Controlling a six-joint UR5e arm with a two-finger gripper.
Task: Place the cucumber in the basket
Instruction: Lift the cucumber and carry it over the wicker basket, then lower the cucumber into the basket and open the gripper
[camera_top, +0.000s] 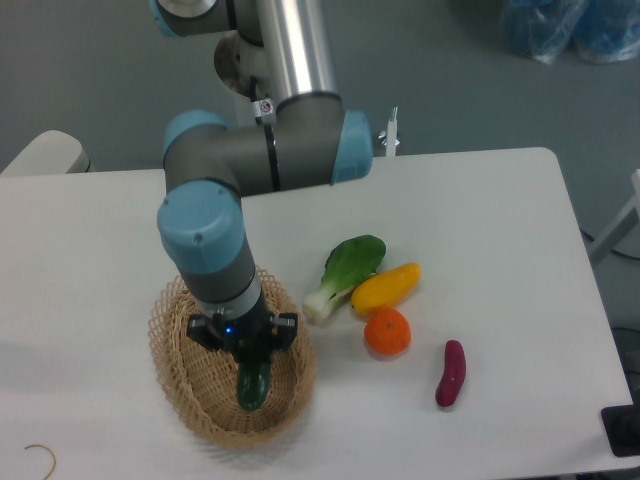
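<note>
I see the jaws pointing straight down over the basket, clamped on the cucumber. The cucumber is held over the basket; I can't tell if its lower end touches the basket floor. The basket sits on the front left of the white desk. To its right lie a bok choy, touching a yellow vegetable, with an orange just beside that, and a purple piece apart, further right.
</note>
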